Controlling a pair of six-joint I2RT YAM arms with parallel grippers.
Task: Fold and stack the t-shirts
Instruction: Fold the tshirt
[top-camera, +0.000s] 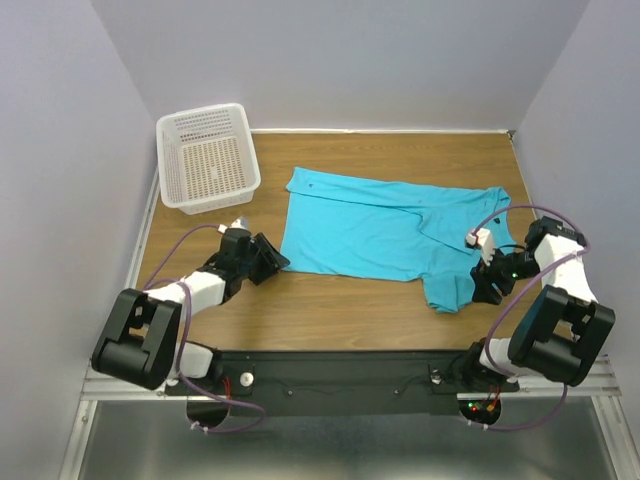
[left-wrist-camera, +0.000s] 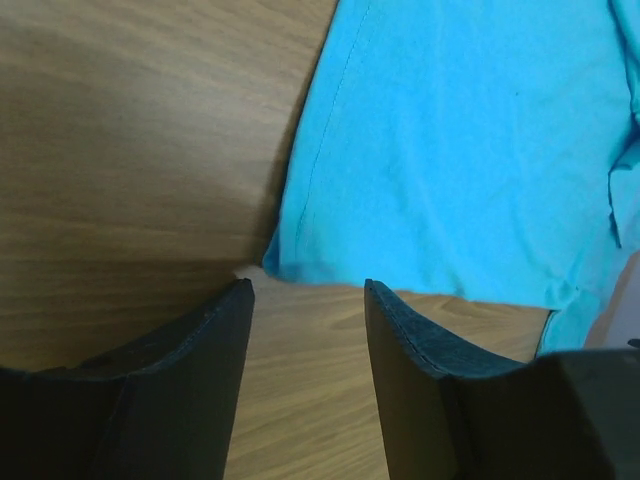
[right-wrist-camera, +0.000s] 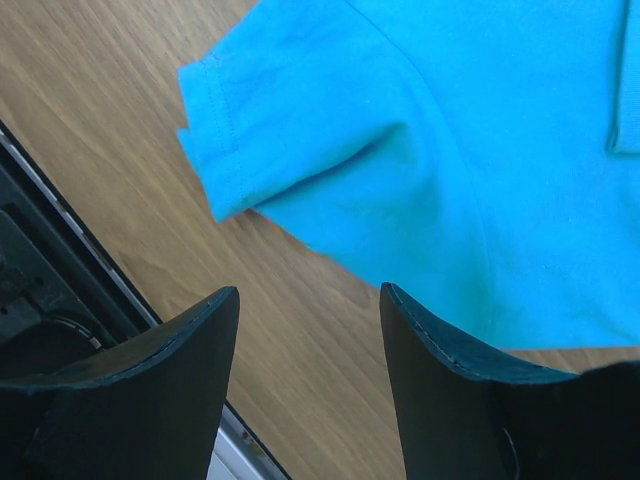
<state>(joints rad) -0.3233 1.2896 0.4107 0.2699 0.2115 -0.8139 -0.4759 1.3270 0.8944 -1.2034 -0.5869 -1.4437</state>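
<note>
One turquoise t-shirt lies spread flat across the middle of the wooden table, with its collar to the right and a sleeve pointing toward the front edge. My left gripper sits low at the shirt's near-left hem corner. In the left wrist view that gripper stands open over bare wood, with the hem corner just beyond its tips. My right gripper is beside the front sleeve. In the right wrist view it is open, nothing between the fingers, and the sleeve lies just ahead.
A white slotted basket stands at the back left of the table. Pale walls close in the left, back and right sides. A black mounting rail runs along the front edge and shows close to my right gripper as a dark strip.
</note>
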